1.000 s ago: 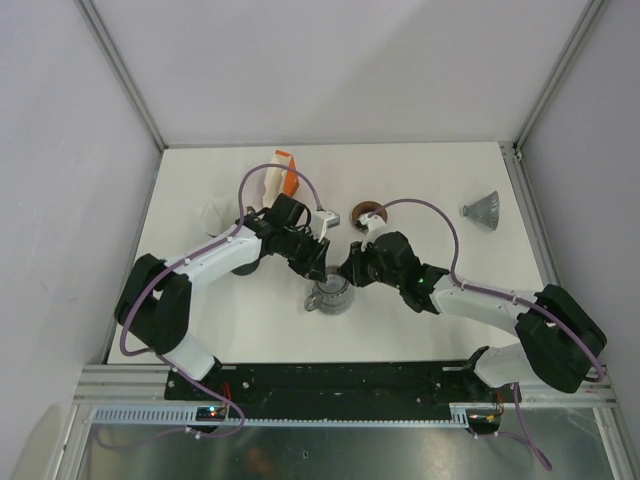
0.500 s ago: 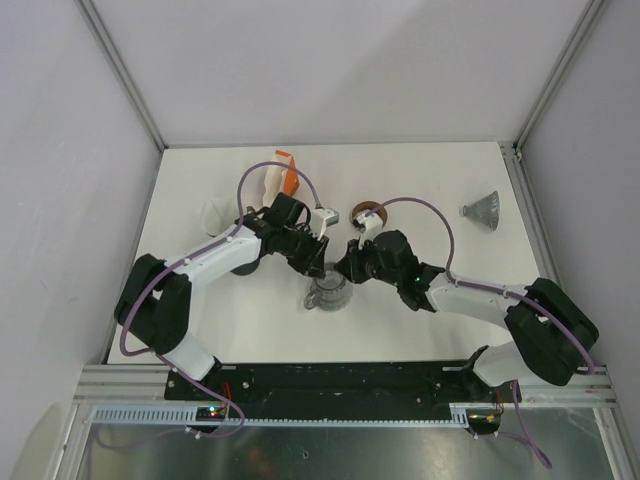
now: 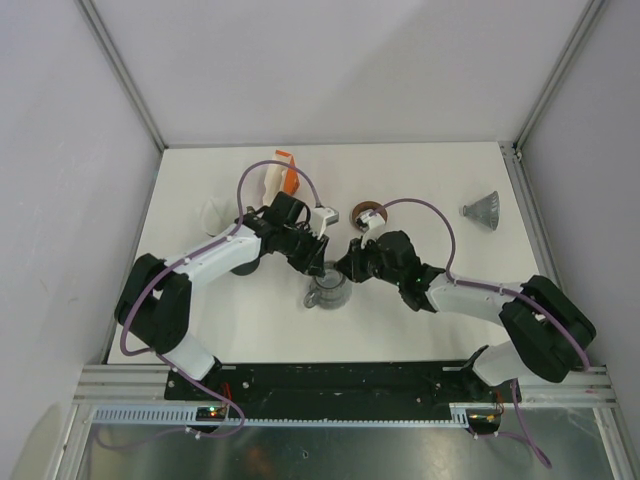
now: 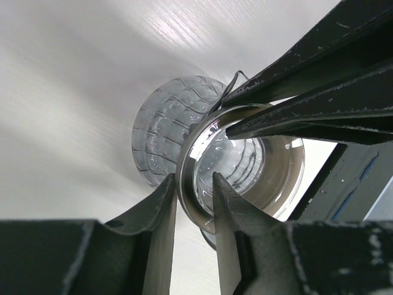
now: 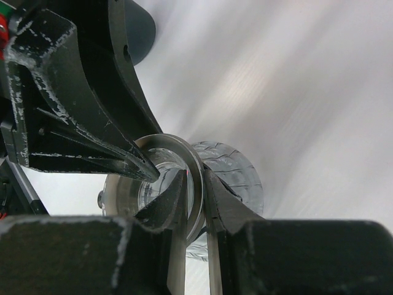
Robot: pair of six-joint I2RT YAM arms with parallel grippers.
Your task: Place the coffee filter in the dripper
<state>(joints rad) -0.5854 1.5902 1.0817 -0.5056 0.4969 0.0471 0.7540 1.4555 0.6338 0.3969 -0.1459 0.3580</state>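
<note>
The clear ribbed dripper (image 3: 328, 294) with a metal rim sits at the table's centre, between both arms. My left gripper (image 3: 317, 271) straddles its rim from the left, one finger inside and one outside, slightly open. My right gripper (image 3: 346, 270) pinches the opposite side of the rim, shut on it (image 5: 195, 187). The dripper's ribbed body shows in the left wrist view (image 4: 161, 126) and the right wrist view (image 5: 236, 172). A silver cone-shaped filter (image 3: 483, 209) lies at the back right, far from both grippers. The dripper's inside looks empty.
A white cup-like object (image 3: 218, 212) stands at the back left beside the left arm. A white and orange pack (image 3: 283, 174) lies behind it. A brown ring (image 3: 368, 211) lies just behind the grippers. Grey walls enclose the table.
Both grippers and the dripper between them have shifted slightly towards the back of the table. Both grippers' places on the rim are unchanged.
</note>
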